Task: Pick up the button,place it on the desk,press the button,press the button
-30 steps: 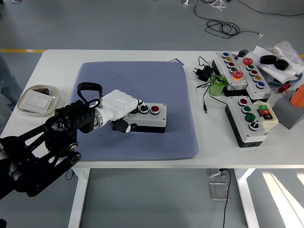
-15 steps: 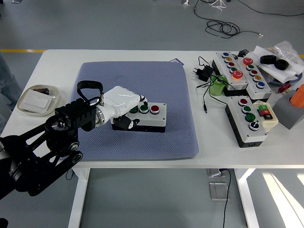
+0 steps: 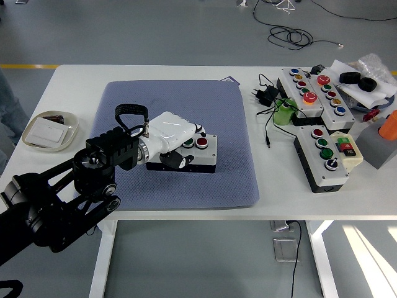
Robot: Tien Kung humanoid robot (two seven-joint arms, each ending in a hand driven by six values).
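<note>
A white button box with a black base (image 3: 200, 155) lies on the blue-grey mat (image 3: 180, 112), showing a green button and a red button (image 3: 201, 142) on top. My left hand (image 3: 177, 133), white with black finger joints, lies over the box's left part and hides it. Its fingers reach past the green button to just behind the red one, and the thumb (image 3: 172, 161) hangs at the box's front side. The black left arm (image 3: 74, 186) comes in from the lower left. My right arm is not in view.
At the left edge a small plate (image 3: 49, 130) carries a white card. On the right are several other button boxes (image 3: 325, 155) (image 3: 313, 93), a green roll (image 3: 285, 113), a black plug with cable (image 3: 268, 94), and bagged parts at the far right.
My left arm and hand have moved to the right along the box, now covering more of its top and reaching past the green button. The box has stayed in place.
</note>
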